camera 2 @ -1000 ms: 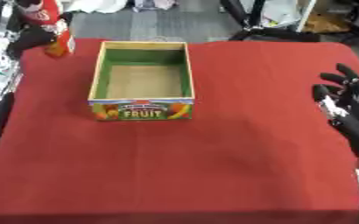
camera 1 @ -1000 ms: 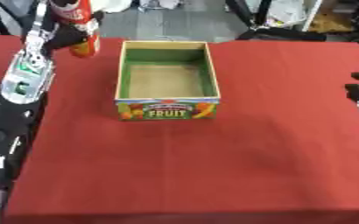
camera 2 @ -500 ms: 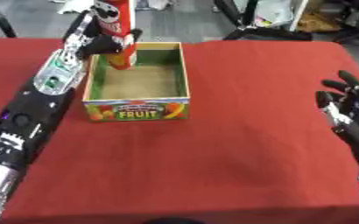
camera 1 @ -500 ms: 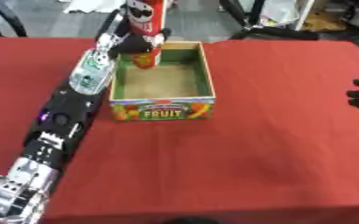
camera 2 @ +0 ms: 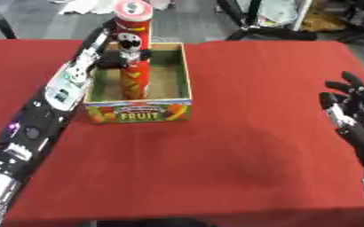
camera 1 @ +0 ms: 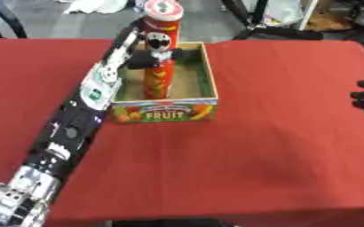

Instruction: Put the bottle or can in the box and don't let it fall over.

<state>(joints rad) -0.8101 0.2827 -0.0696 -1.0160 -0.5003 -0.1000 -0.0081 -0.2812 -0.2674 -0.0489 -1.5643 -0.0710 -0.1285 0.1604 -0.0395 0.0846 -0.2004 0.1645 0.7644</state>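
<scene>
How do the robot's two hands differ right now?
The left hand has its fingers curled round the tall red can, which stands upright in the fruit box; the right hand holds nothing, its fingers spread straight. The left hand is up at the far side of the red table, over the box; the right hand is at the right edge, well away from the box. Both are black.

The left hand has carried the tall red chip can from beyond the table's far left corner to the fruit box. The can now stands upright inside the box, its base down near the front, the fingers still curled round its middle.
</scene>
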